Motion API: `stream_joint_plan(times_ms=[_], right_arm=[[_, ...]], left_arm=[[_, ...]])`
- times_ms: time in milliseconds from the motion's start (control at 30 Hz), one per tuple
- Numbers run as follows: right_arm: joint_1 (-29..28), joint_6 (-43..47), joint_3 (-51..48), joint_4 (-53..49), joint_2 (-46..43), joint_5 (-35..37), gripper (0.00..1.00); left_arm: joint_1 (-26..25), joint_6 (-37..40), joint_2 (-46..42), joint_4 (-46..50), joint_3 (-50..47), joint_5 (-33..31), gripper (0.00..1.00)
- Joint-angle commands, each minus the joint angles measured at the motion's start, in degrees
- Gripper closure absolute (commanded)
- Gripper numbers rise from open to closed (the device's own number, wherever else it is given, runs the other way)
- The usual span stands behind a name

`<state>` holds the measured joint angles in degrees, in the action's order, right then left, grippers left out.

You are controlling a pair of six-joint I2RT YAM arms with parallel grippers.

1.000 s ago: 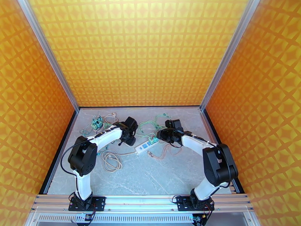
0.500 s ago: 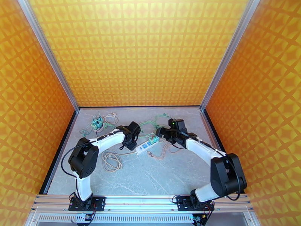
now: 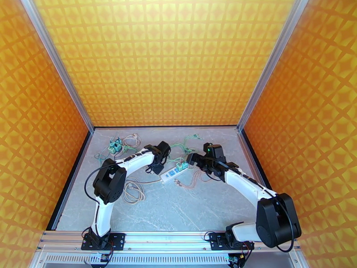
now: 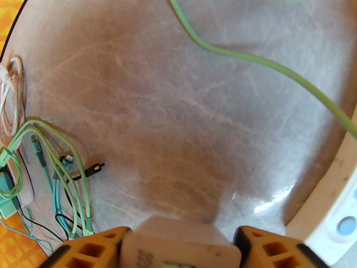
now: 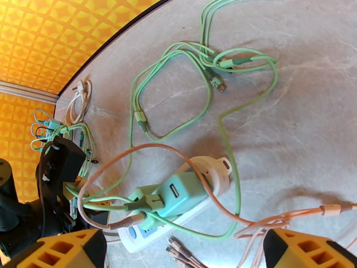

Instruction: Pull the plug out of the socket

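Since a second earlier the right arm's elbow had swung down toward the near edge and the right gripper point(image 3: 193, 159) had backed a little off the plugs. The left arm had folded inward, carrying the left gripper point(image 3: 155, 167) closer to the white plastic power strip point(image 3: 170, 175), which had not shifted. The teal rectangular charger plug point(image 5: 182, 192) was seated on the strip near its rounded far end, at the middle of the grey marbled worktop point(image 3: 178, 211). In its wrist view the right gripper point(image 5: 183, 249) stood spread wide, grasping nothing, its orange honeycombed fingertips point(image 5: 58, 251) cut off by the bottom edge. The left gripper point(image 4: 178, 249) flanked a pale cream block point(image 4: 178, 233) with rounded corners that filled the gap. Whether it was clenched on the block or had let go could not be told. What the block was stayed unclear, as the frame cropped it. Glossy green rubbery cables point(image 5: 232, 63) looped over the stone-like surface, and a salmon-pink cable point(image 5: 147, 146) arched over the plug.
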<state>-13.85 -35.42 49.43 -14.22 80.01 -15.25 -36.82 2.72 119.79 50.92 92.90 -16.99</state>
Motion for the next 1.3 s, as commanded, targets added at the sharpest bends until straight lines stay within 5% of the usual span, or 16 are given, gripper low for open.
stream_joint_plan(times_ms=[0, 300, 567, 833, 1267], right_arm=[[-0.1, -1.0, -1.2, -0.7, -1.7, 1.6, 0.02], [-0.2, -3.0, -3.1, 1.8, -2.3, 3.2, 0.01], [-0.2, -0.4, -2.9, 1.0, -3.3, 1.5, 0.05], [-0.2, 0.6, 0.0, -3.8, -2.0, 0.6, 0.14], [-0.2, -0.1, 6.2, -7.4, 2.5, -2.0, 0.43]], left_arm=[[0.0, -0.9, -1.8, 1.4, 0.4, 1.7, 0.22], [0.1, -6.2, -9.5, 3.2, -2.4, 9.8, 0.06], [0.0, -10.3, -15.6, 4.0, -3.8, 11.2, 0.05], [-3.6, -17.2, -22.5, -10.5, -12.3, 21.6, 0.17], [-10.6, -18.4, -24.5, -30.2, -24.8, 22.1, 0.34]])
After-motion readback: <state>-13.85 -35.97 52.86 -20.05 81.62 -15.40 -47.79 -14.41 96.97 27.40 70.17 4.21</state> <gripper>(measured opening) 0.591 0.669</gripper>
